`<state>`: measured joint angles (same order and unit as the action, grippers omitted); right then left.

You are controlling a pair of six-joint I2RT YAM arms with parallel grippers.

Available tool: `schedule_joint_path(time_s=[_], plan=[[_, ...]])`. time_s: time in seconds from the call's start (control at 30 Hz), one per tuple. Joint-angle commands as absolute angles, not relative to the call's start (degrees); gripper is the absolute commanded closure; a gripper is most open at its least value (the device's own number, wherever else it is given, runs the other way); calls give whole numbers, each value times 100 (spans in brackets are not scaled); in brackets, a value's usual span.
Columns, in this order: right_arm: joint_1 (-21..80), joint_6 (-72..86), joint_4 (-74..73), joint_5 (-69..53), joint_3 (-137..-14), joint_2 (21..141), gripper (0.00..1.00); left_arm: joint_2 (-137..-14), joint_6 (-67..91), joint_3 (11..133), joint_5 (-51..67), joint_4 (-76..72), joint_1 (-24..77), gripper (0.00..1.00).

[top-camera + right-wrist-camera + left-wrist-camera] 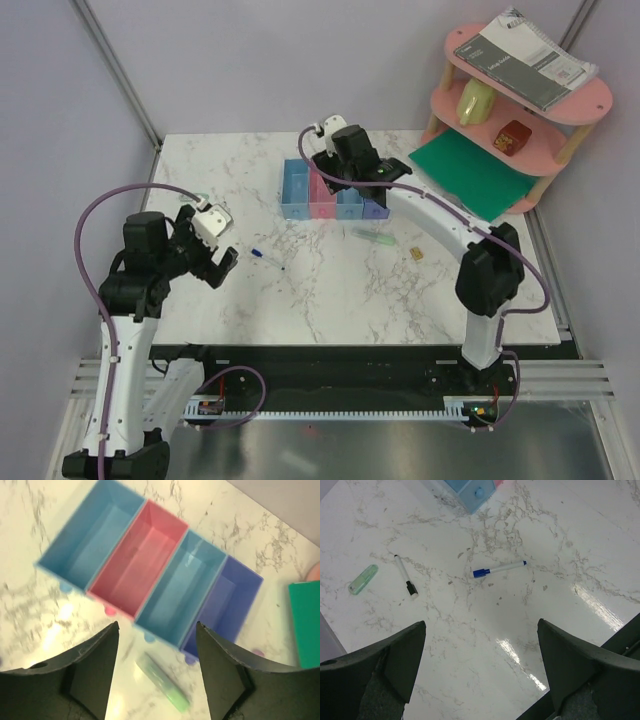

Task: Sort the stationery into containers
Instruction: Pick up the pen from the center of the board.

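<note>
The left gripper, wide open and empty, hangs over a thin blue-and-white pen flat on the table, likely light, stiff, slippery, best pinched mid-barrel; the right gripper gapes empty above the trays.

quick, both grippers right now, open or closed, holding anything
left gripper: open, holding nothing
right gripper: open, holding nothing

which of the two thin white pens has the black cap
The black-capped pen, lying next to the pale green marker in the left wrist view; the other pen is capped blue.
</note>
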<state>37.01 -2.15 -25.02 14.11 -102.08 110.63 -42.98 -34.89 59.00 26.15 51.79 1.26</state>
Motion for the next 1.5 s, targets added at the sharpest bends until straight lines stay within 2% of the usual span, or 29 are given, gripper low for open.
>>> schedule_joint_path(time_s=[0.0, 0.17, 0.43, 0.57, 0.73, 0.77, 0.87, 1.23, 1.47], plan=[[3534, -1467, -2698, 1387, -9266, 10267, 28, -4798, -3138, 5870, 2848, 4799, 141, 0], [2682, -1608, -2698, 1108, -8535, 9730, 30, -5290, -2935, 6143, 3137, 4624, 167, 1], [1899, -1907, -2619, 827, -8227, 9957, 30, -5660, -3243, 6302, 3112, 4474, 974, 1], [1635, -1934, -2610, 520, -8341, 10318, 31, -5984, -3322, 6302, 2455, 4351, 1957, 1], [1442, -1951, -2462, 299, -8472, 10845, 31, -6695, -2920, 6460, 1689, 3816, 2706, 1], [1346, -1925, -2452, 273, -8507, 10933, 31, -6828, -2805, 6512, 1122, 3701, 2994, 2], [1126, -1811, -2434, 115, -8736, 11249, 32, -7302, -2549, 6828, 573, 3472, 3435, 3], [914, -1881, -2285, 97, -8965, 11918, 32, -8296, -3198, 7286, 307, 3112, 4060, 4], [862, -1916, -2268, 9, -8956, 12120, 34, -8876, -4262, 7137, 457, 2330, 4104, 3]])
